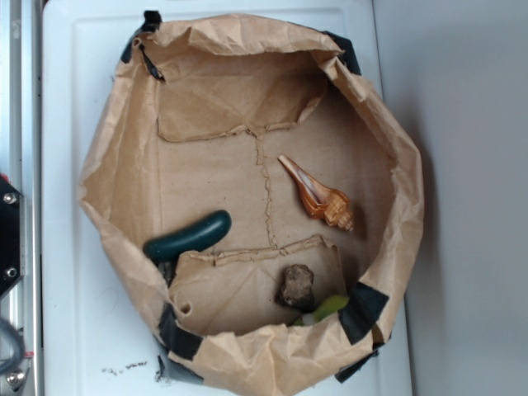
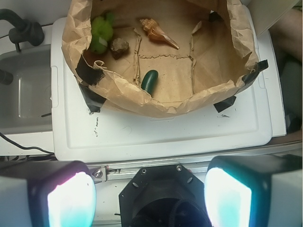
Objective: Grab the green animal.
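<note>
Gripper (image 2: 149,196): seen only in the wrist view, at the bottom edge; two pale glowing pads (image 2: 71,201) spread wide apart, nothing between them; well back from the paper tub, over the near edge of the white board.
Green animal (image 2: 101,32): lime-coloured toy inside the tub. In the wrist view it lies at about 10 o'clock of the tub floor, against the paper wall. In the exterior view only a sliver (image 1: 328,308) peeks over the crumpled rim at about 5 o'clock.
Brown rock (image 2: 119,47): just beside the green animal, on its inner side; whether they touch I cannot tell. Exterior view puts it (image 1: 295,286) at 5 o'clock of the floor.
Seashell (image 1: 317,196): orange-brown spiral, lying on its side at about 3 o'clock in the exterior view, pointed tip toward 11 o'clock; well apart from the rock.
Dark green sausage shape (image 1: 188,237): at 8 o'clock in the exterior view, one end tucked by the wall; well apart from the green animal.
Paper tub (image 1: 115,157): brown paper walls, crumpled, held with black tape (image 1: 363,312) at the corners; floor patched with torn paper pieces.
White board (image 1: 66,280): carries the tub; small dark marks near its 6 o'clock edge.
</note>
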`<control>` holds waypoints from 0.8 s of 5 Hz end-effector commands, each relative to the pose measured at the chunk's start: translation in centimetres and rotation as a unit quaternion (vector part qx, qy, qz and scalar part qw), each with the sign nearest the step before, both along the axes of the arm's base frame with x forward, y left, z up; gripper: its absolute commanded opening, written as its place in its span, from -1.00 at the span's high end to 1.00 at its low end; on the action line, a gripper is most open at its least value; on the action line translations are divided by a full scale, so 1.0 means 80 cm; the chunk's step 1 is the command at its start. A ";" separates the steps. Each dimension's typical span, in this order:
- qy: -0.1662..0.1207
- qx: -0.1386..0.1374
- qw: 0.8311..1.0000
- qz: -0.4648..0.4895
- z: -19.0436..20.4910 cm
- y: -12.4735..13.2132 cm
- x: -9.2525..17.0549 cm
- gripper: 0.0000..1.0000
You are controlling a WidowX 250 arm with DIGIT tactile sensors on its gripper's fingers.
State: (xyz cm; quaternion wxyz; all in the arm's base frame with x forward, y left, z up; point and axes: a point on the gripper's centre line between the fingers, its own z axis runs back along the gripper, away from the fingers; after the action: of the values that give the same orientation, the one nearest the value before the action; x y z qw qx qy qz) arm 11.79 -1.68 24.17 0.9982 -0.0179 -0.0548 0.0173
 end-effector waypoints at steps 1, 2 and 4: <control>0.000 0.000 1.000 0.000 0.000 0.000 0.000 -1.00; 0.003 0.000 1.000 0.007 -0.007 -0.023 0.060 -1.00; -0.006 -0.029 0.999 0.030 0.005 -0.036 0.166 -1.00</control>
State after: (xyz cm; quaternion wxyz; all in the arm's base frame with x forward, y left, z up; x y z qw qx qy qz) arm 24.73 -5.09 22.95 0.9979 -0.0396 -0.0325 0.0406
